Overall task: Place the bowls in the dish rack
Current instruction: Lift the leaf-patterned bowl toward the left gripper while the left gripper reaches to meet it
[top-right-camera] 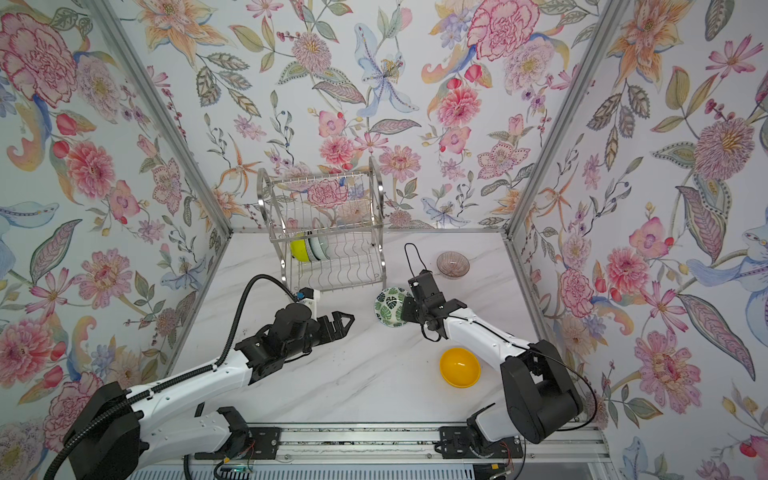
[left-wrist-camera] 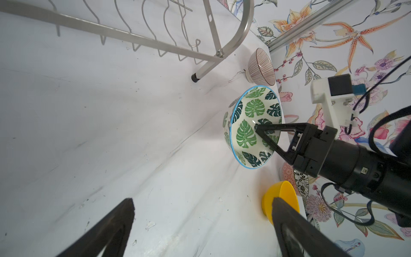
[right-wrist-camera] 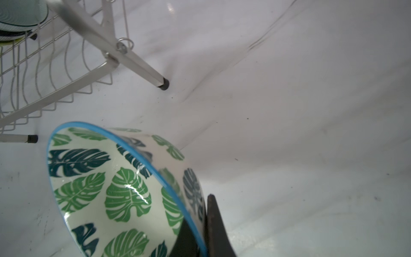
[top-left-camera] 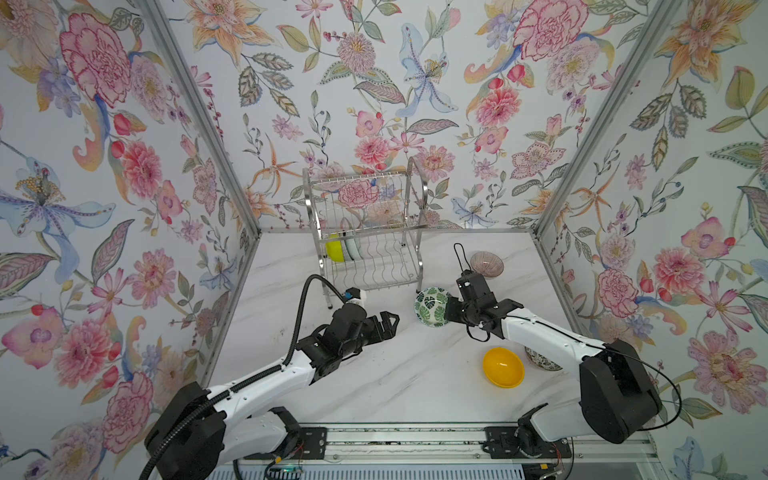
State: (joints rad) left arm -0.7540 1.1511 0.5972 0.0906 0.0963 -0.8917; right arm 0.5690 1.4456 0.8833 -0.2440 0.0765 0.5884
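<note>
My right gripper (top-left-camera: 451, 309) (right-wrist-camera: 200, 213) is shut on the rim of the white bowl with green leaves (top-left-camera: 432, 306) (top-right-camera: 390, 306) (left-wrist-camera: 251, 126) (right-wrist-camera: 115, 189). The bowl is tipped on its side, just in front of the dish rack (top-left-camera: 365, 232) (top-right-camera: 328, 232). To its left my left gripper (top-left-camera: 392, 324) (top-right-camera: 348, 325) (left-wrist-camera: 203, 204) is open and empty. A lime green bowl (top-left-camera: 334, 248) and a pale green bowl (top-left-camera: 353, 247) stand in the rack's lower tier. On the table are an orange-yellow bowl (top-left-camera: 503, 367) (left-wrist-camera: 282, 195), a pinkish ribbed bowl (top-left-camera: 486, 263) (left-wrist-camera: 261, 66) and a black-and-white floral bowl (top-left-camera: 540, 361), half hidden under my right arm.
Flowered walls close in the white marble table (top-left-camera: 374, 386) on three sides. A black cable loop (top-left-camera: 459, 257) stands between the rack and the ribbed bowl. The arms' metal rail (top-left-camera: 395, 444) runs along the front edge.
</note>
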